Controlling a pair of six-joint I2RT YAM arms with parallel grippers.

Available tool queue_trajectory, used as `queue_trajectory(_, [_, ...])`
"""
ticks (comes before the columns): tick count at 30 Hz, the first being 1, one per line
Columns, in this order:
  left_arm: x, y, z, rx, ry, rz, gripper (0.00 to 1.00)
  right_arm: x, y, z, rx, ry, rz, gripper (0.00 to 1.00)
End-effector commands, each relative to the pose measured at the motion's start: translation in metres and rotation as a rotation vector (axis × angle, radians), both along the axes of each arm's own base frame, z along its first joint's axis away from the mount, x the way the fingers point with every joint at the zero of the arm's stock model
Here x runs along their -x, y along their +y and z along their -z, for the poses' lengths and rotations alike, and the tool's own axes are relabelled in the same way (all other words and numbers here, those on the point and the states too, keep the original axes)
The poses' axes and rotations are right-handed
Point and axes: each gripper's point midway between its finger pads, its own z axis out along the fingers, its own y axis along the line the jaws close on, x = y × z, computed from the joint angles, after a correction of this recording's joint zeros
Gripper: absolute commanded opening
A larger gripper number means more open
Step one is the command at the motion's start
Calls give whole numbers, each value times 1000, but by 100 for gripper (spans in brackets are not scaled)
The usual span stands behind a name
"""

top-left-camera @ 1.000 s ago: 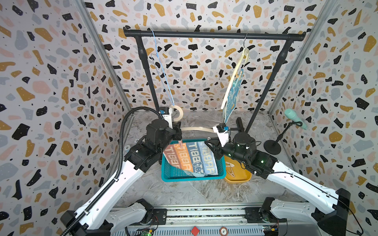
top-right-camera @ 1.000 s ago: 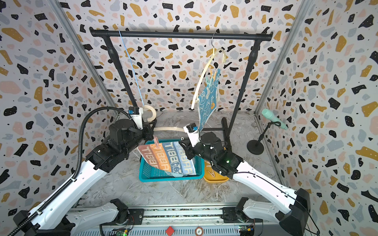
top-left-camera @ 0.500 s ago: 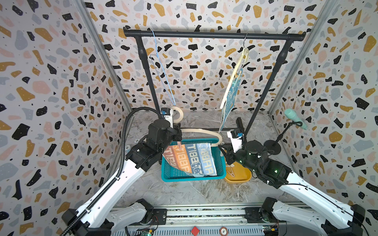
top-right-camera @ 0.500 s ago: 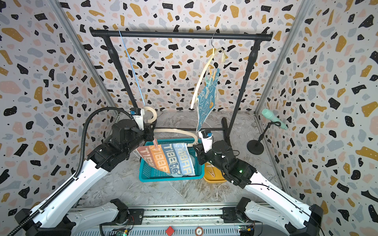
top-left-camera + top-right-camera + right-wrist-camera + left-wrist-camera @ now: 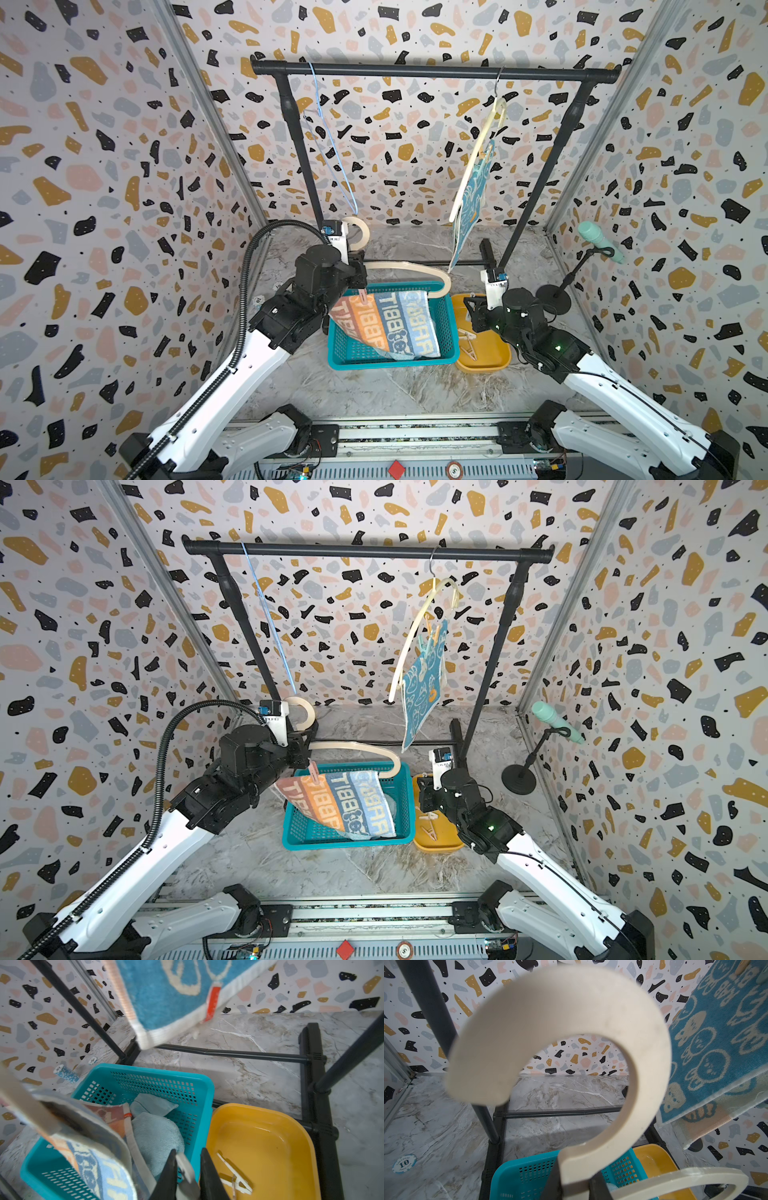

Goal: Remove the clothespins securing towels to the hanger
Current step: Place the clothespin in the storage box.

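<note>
Over the teal basket (image 5: 390,360), the left gripper (image 5: 574,1185) is clamping shut on the cream hanger (image 5: 415,267). The striped towel (image 5: 386,324) is hanging from it, with a pink clothespin (image 5: 314,773) pinning it on. The right gripper (image 5: 186,1176) is pinching a pale clothespin (image 5: 187,1168) above the yellow tray (image 5: 492,358).

A pink clothespin (image 5: 313,773) pinned the striped towel (image 5: 340,804) to a cream hanger (image 5: 357,746); the teal rabbit towel (image 5: 422,688) hung; the pale blue towel (image 5: 158,1136) lay crumpled.

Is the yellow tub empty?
No, at least one pale clothespin lies on the bottom of the yellow tub.
</note>
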Motion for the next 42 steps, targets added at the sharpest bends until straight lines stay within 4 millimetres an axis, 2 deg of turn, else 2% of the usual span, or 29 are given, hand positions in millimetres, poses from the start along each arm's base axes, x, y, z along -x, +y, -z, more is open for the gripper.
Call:
queue_trajectory(1, [-1, 0, -8, 6, -32, -1, 0, -5, -12, 2, -17, 0, 60, 0])
queue_trajectory(11, [-6, -8, -3, 16, -30, 20, 0, -22, -25, 40, 24, 48, 143, 2])
queue_trajectory(20, [-8, -12, 2, 23, -30, 31, 0, -29, -27, 82, 52, 114, 172, 3])
queue_trajectory(29, [-9, -14, 5, 22, -27, 33, 0, -34, -37, 113, 66, 174, 207, 8])
queue_trajectory(42, [-10, -19, 0, 35, -45, 56, 0, -35, -47, 143, 45, 245, 248, 24])
